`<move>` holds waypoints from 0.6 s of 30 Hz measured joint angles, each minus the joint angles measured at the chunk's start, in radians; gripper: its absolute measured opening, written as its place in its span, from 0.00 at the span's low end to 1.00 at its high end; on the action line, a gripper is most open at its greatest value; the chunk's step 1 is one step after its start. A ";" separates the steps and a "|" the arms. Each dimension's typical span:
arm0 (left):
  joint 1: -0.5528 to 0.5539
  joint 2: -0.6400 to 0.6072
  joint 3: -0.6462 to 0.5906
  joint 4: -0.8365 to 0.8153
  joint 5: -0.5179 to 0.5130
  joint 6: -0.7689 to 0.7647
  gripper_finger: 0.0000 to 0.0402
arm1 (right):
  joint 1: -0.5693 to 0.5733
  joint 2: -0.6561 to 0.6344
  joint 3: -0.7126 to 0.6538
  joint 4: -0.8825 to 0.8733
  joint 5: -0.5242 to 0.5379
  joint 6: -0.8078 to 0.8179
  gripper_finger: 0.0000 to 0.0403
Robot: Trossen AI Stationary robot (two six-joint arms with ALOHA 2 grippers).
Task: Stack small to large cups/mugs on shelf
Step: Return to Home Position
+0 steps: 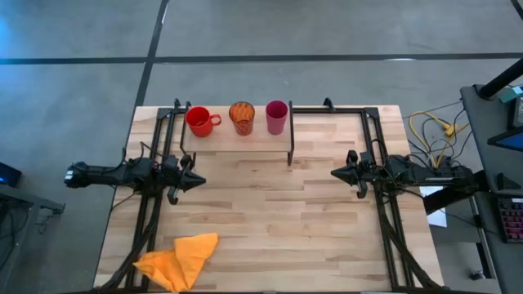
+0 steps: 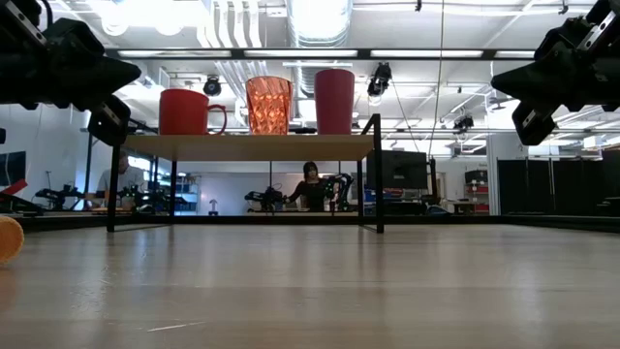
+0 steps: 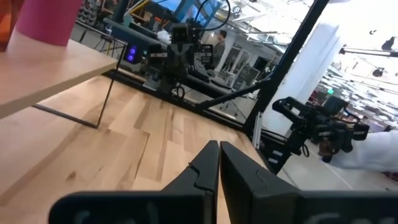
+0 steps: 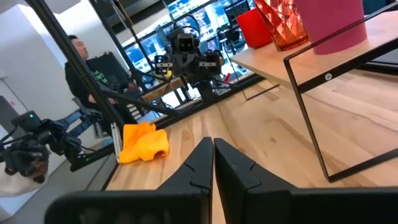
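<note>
You see on the pale-wood, black-legged shelf (image 1: 237,142) a red mug (image 1: 198,121), an orange translucent cup (image 1: 242,117) with a faceted diamond pattern and a magenta-pink tumbler (image 1: 276,116); your desk (image 1: 270,220) is light planks.

This is a robotics lab in an open industrial hall. Bare round ducts (image 2: 315,19) and strip lights (image 2: 184,53) run under the ceiling, and the floor (image 1: 327,28) is grey concrete marked with dark lines. Off the wooden table (image 1: 270,204) at nine o'clock, another robot rig (image 4: 186,53) stands on a bench. At twelve o'clock a person (image 2: 311,184) sits among more benches. At three o'clock a dark desk (image 1: 482,114) stands beyond loose yellow cables (image 1: 433,126).
</note>
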 joint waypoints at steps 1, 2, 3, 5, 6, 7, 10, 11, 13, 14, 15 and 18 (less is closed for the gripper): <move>0.000 0.000 0.000 -0.001 0.003 0.000 0.00 | 0.000 0.001 0.000 0.000 0.000 0.000 0.02; 0.000 -0.001 0.000 -0.003 0.007 0.005 0.00 | 0.000 0.001 0.000 0.000 0.000 0.000 0.02; 0.000 -0.002 0.000 -0.003 0.010 0.007 0.00 | 0.000 0.001 0.000 -0.001 0.000 0.000 0.02; 0.000 -0.001 0.000 -0.004 0.011 0.007 0.00 | 0.000 0.001 0.000 -0.001 0.000 0.000 0.02; 0.000 -0.001 0.000 -0.004 0.011 0.007 0.00 | 0.000 0.001 0.000 -0.001 0.000 0.000 0.02; 0.000 0.000 0.000 -0.005 0.011 0.007 0.00 | 0.000 0.001 0.000 -0.001 0.000 0.000 0.02; 0.000 0.002 0.000 -0.004 0.012 0.008 0.00 | 0.000 0.001 0.000 -0.001 0.000 0.000 0.02; 0.000 0.004 0.000 -0.001 0.013 0.008 0.00 | 0.000 0.001 0.000 -0.001 0.000 0.000 0.02; 0.000 0.006 0.000 0.003 0.016 0.008 0.00 | 0.000 0.001 0.000 -0.001 0.000 0.000 0.02; 0.000 0.008 0.000 0.005 0.018 0.008 0.00 | 0.000 0.001 0.000 -0.001 0.000 0.000 0.02; 0.000 0.010 0.000 0.008 0.018 0.008 0.00 | 0.000 0.001 0.000 -0.001 0.000 0.000 0.02; 0.000 0.010 0.000 0.014 0.018 0.008 0.00 | 0.000 0.001 0.000 -0.001 0.000 0.000 0.02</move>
